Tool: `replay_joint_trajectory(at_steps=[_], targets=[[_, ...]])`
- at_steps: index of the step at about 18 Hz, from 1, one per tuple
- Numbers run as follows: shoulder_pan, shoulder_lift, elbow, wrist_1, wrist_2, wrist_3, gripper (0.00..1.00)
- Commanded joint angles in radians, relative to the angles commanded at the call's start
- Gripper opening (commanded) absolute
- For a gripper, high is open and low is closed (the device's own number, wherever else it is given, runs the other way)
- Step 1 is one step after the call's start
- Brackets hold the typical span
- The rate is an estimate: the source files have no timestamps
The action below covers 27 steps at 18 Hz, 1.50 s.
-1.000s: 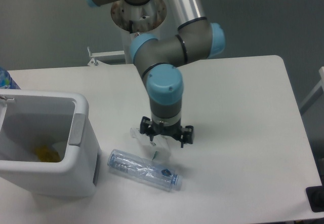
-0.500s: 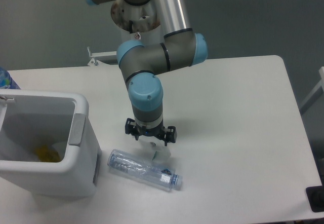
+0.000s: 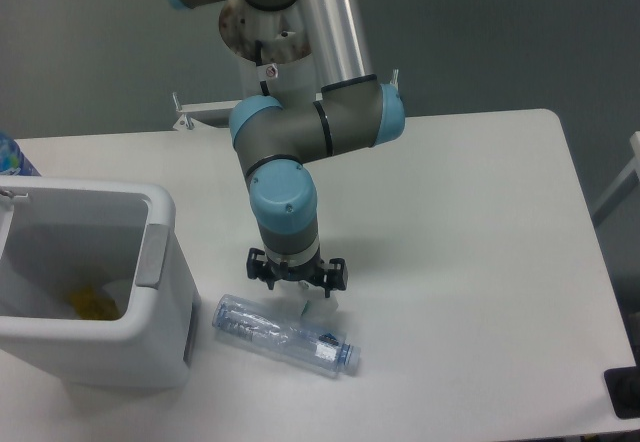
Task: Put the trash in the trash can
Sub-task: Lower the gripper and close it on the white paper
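Observation:
The trash can (image 3: 100,347), a white bin with a grey tab, stands at the table's front left. One piece of trash, a crushed clear bottle (image 3: 283,334) with a bluish label, lies on its side just right of the can. My gripper (image 3: 298,284) points straight down just behind the bottle's middle, its jaws spread open. The paper wrapper is partly hidden beneath the gripper; much of it shows by the bottle. Nothing is lifted off the table.
Something yellow (image 3: 95,306) lies inside the can. A blue-capped object (image 3: 10,154) sits at the far left edge. A black item (image 3: 622,392) is at the front right corner. The arm's base mount (image 3: 270,32) rises behind the table.
The arm swung left, carrying the gripper from right of the wrapper to directly over it, then slightly lower. The wrapper is now partly covered. Bottle and can have not moved.

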Motion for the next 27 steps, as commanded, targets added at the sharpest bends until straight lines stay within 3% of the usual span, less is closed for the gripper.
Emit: replay_joint_trajectory(at_steps=[3, 9, 17, 23, 27], targets=[[0.000, -0.002, 0.003, -0.002, 0.002, 0.002, 0.61], [0.000, -0.005, 0.005, -0.002, 0.003, 0.005, 0.45], [0.020, -0.006, -0.002, -0.005, 0.006, 0.017, 0.01], [0.074, 0.005, 0.003, -0.005, 0.003, 0.028, 0.00], [0.110, 0.043, 0.005, -0.017, -0.011, 0.063, 0.00]])
